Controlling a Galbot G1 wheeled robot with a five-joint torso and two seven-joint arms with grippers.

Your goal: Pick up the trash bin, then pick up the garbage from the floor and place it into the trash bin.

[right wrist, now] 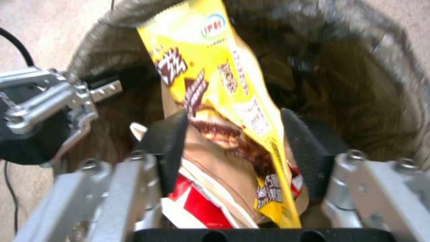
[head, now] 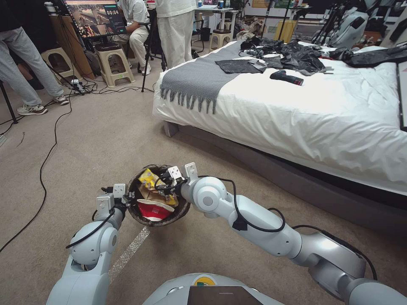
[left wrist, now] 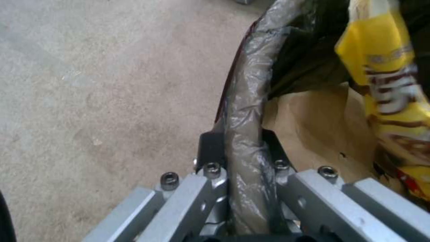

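Holding trash bin [head: 159,220] up off carpet [head: 85,140], our left gripper [left wrist: 242,158] pinched crinkly bagged rim. Our right gripper [right wrist: 233,148] sat over bin, fingers spread wide, shiny yellow wrapper [right wrist: 210,67] between them. We judged: keep bin level, let wrapper drop onto brown paper.

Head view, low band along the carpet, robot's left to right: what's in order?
Left gripper clamped on the rim → trash bin → red-and-white paper cup inside it → right gripper over the bin opening, around the yellow wrapper → grey bed base.
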